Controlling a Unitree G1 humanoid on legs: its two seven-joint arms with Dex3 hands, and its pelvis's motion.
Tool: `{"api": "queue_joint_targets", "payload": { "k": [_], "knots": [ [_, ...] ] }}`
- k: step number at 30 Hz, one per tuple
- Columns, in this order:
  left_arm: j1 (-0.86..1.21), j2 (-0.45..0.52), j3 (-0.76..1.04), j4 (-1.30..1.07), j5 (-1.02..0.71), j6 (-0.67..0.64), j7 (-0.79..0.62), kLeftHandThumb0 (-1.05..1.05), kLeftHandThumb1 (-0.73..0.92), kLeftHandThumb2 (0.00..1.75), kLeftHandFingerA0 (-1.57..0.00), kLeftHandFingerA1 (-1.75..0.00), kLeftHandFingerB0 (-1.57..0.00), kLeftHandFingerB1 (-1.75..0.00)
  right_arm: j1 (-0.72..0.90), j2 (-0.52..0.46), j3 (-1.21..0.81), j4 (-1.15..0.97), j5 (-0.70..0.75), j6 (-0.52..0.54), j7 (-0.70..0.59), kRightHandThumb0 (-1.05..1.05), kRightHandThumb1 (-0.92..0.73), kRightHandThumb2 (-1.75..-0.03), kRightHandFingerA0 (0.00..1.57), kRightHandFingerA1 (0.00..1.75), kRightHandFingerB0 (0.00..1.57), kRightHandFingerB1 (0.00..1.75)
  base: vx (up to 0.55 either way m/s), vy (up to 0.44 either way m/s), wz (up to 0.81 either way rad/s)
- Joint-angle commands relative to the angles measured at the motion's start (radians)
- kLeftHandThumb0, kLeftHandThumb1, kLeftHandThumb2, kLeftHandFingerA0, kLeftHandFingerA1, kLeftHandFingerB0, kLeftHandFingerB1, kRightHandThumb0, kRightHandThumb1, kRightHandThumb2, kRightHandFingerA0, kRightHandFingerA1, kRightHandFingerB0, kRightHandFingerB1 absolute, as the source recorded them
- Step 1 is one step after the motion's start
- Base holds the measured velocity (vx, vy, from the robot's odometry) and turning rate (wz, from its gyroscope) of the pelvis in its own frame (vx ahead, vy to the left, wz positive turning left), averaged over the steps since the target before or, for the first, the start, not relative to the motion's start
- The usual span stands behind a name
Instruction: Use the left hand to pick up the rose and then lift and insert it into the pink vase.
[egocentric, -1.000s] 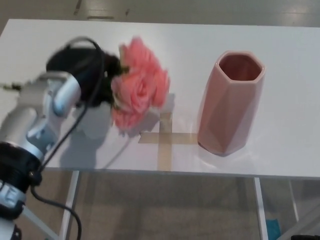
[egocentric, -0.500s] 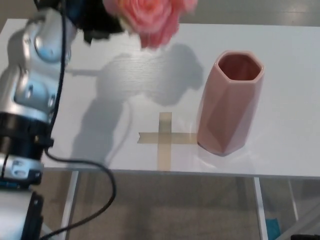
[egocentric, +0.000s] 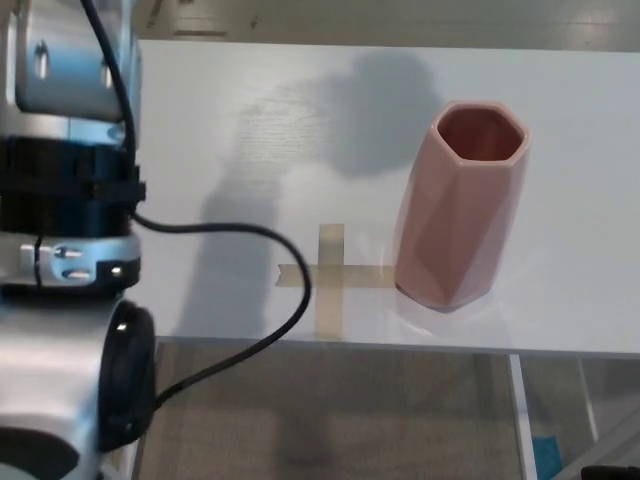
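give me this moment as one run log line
phase: lift | left arm: raised, fills left of view | left hand: out of view | rose: out of view | pink vase: upright, empty | tape cross: bare

- The robot's left arm (egocentric: 70, 230) fills the left side of the picture. It is big and close, silver with black rings.
- Neither hand shows, and the rose cannot be seen either.
- A black cable (egocentric: 230, 300) loops out from the arm and hangs down past the table edge.
- The pink vase (egocentric: 460, 205) stands upright on the white table (egocentric: 580, 150), well off to the right of the arm (its open top looks dark and hollow inside).
- A tape cross (egocentric: 330, 275) is stuck flat on the table between the arm and the vase, its right end touching the foot of the vase.
- A dark shadow (egocentric: 385, 105) lies on the table just left of the vase top.
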Motion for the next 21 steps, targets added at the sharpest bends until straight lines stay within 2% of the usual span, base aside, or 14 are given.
{"api": "queue_joint_targets", "payload": {
  "k": [1,3,11,15,21],
  "knots": [
    [-0.136,-0.073,0.089,-0.077,-0.243,0.323,-0.036,-0.21,0.82,0.66,-0.95,-1.38,-0.83,-0.82,0.011,-0.010,-0.008,0.011,0.011,0.014,0.017,-0.23,-0.54,-0.55,0.70,0.51,0.61,0.46,0.00,0.000,0.00],
    [-0.159,-0.089,0.101,-0.079,-0.260,0.350,-0.031,-0.21,0.81,0.64,-1.01,-1.39,-0.82,-0.85,0.011,-0.010,-0.009,0.010,0.012,0.015,0.018,-0.23,-0.54,-0.55,0.70,0.51,0.61,0.46,0.00,0.000,0.00],
    [-0.192,-0.156,0.161,-0.127,-0.355,0.449,-0.004,-0.18,0.82,0.64,-1.09,-1.39,-0.82,-0.89,0.015,-0.009,-0.007,0.006,0.011,0.010,0.021,-0.23,-0.54,-0.55,0.70,0.51,0.61,0.46,0.00,0.000,0.00],
    [-0.205,-0.188,0.180,-0.158,-0.388,0.500,0.015,-0.18,0.80,0.65,-1.06,-1.46,-0.82,-0.88,0.015,-0.010,-0.008,0.005,0.012,0.009,0.023,-0.23,-0.54,-0.55,0.70,0.51,0.61,0.46,0.00,0.000,0.00],
    [-0.199,-0.223,0.174,-0.217,-0.417,0.555,0.018,-0.18,0.80,0.66,-1.05,-1.47,-0.85,-0.82,0.016,-0.009,-0.009,0.008,0.012,0.013,0.024,-0.23,-0.54,-0.55,0.70,0.51,0.61,0.46,0.00,0.000,0.00]
  ]
}}
